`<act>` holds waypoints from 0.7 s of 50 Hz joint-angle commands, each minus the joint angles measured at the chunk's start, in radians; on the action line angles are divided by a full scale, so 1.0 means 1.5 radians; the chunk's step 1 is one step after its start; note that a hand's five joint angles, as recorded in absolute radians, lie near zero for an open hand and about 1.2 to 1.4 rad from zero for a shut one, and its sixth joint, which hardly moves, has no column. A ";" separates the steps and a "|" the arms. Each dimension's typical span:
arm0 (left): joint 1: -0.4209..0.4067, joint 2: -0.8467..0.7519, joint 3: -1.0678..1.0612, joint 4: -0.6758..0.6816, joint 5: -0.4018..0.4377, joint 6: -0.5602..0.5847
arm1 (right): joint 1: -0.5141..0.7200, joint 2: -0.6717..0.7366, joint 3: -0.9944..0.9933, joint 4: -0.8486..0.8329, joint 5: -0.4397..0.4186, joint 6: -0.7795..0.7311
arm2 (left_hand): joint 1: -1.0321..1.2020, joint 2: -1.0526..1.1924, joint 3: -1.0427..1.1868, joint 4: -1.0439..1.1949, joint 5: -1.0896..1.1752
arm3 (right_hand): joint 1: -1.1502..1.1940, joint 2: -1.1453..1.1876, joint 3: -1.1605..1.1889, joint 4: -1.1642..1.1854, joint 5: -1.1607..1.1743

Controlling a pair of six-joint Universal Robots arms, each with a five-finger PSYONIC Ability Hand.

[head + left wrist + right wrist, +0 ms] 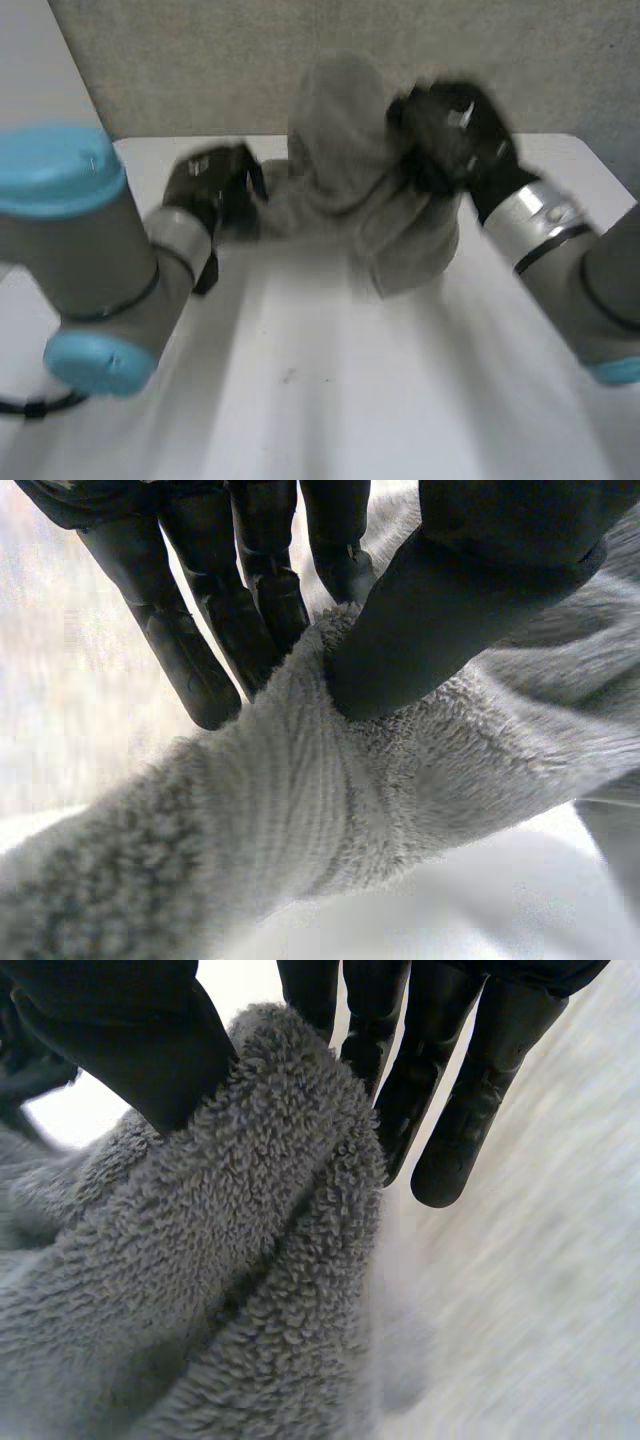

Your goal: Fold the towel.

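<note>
Grey towel (345, 190) is bunched in the air, well above the white tabletop. Left hand (212, 192) is set at the towel's left end. In the left wrist view, a ridge of the towel is pinched between the thumb and the near-straight fingers (255, 590). Right hand (455, 135) is placed at the towel's upper right side. There a thick fold of the towel is pinched between the thumb and the fingers (455, 1100). The towel is thus held at both ends, between the two hands.
</note>
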 commanded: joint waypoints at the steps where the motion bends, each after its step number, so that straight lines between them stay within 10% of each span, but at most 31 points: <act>1: -0.009 0.035 -0.258 0.017 0.007 0.001 | 0.018 0.129 0.000 0.242 -0.009 -0.112 | 0.137 0.121 0.121 0.120 0.126 | 0.294 0.148 0.141 0.135 0.165; 21: 0.014 0.173 -0.419 0.002 0.010 0.174 | 0.016 0.057 0.081 0.474 -0.002 -0.269 | 0.137 0.121 0.121 0.120 0.126 | 0.279 0.133 0.126 0.120 0.150; 26: 0.015 0.190 -0.438 -0.004 0.012 0.207 | 0.021 0.018 0.125 0.500 -0.014 -0.275 | 0.131 0.116 0.116 0.114 0.120 | -0.095 -0.241 -0.248 -0.254 -0.224; 31: -0.001 0.209 -0.455 -0.021 0.039 0.209 | 0.003 -0.026 0.122 0.518 -0.051 -0.287 | -0.123 -0.139 -0.139 -0.140 -0.134 | -0.290 -0.436 -0.443 -0.449 -0.419; 33: -0.013 0.227 -0.449 -0.033 0.064 0.210 | -0.017 -0.038 0.117 0.514 -0.052 -0.284 | -0.527 -0.542 -0.542 -0.543 -0.537 | -0.310 -0.456 -0.463 -0.469 -0.439; 35: -0.013 0.233 -0.440 -0.033 0.072 0.210 | -0.043 -0.052 0.112 0.508 -0.051 -0.277 | -0.608 -0.623 -0.623 -0.625 -0.619 | -0.322 -0.468 -0.475 -0.480 -0.451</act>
